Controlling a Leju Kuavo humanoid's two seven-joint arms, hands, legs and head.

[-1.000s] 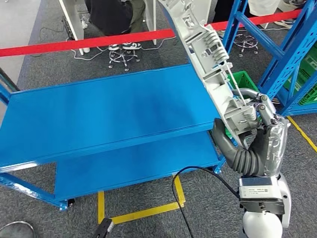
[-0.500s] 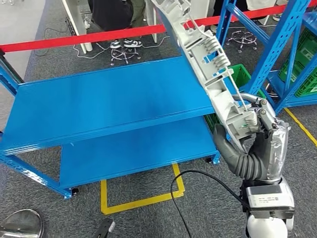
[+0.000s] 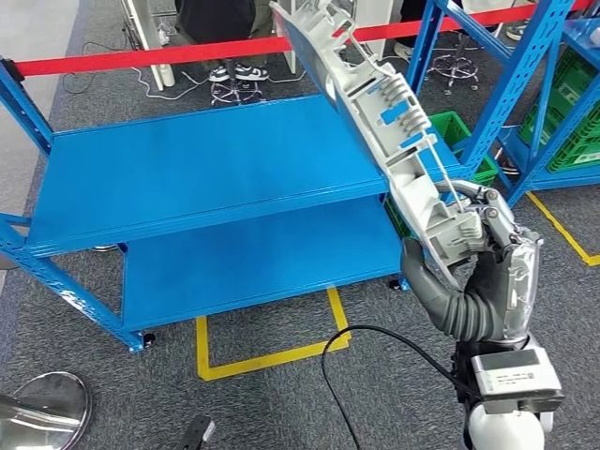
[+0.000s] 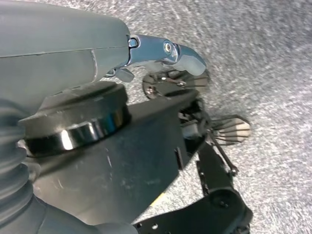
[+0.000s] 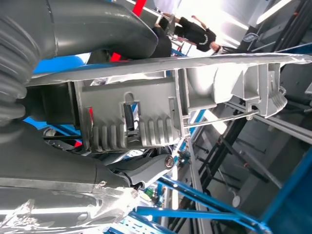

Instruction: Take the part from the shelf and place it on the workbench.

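Right hand (image 3: 472, 246) has its fingers wrapped around the lower end of the long grey plastic part (image 3: 375, 103), and I can see the thumb (image 3: 431, 286) pressed against the underside. From my head camera the part slants up and away from the hand, its far end reaching over the right portion of the blue shelf (image 3: 198, 164) toward the red barrier tape (image 3: 142, 58). It is held in the air, clear of the top surface. On the right wrist feed the ribbed end of the part (image 5: 147, 117) sits clamped between the thumb (image 5: 95, 24) and the darker fingers (image 5: 141, 170). My left hand (image 4: 165, 53) hangs over grey carpet with nothing in it; I cannot tell how far its fingers are spread. A black cable (image 3: 367, 342) hangs from my right arm above the floor beside yellow floor marking (image 3: 269, 356), and green crates (image 3: 577, 122) sit in the blue racking (image 3: 523, 84) to the right.
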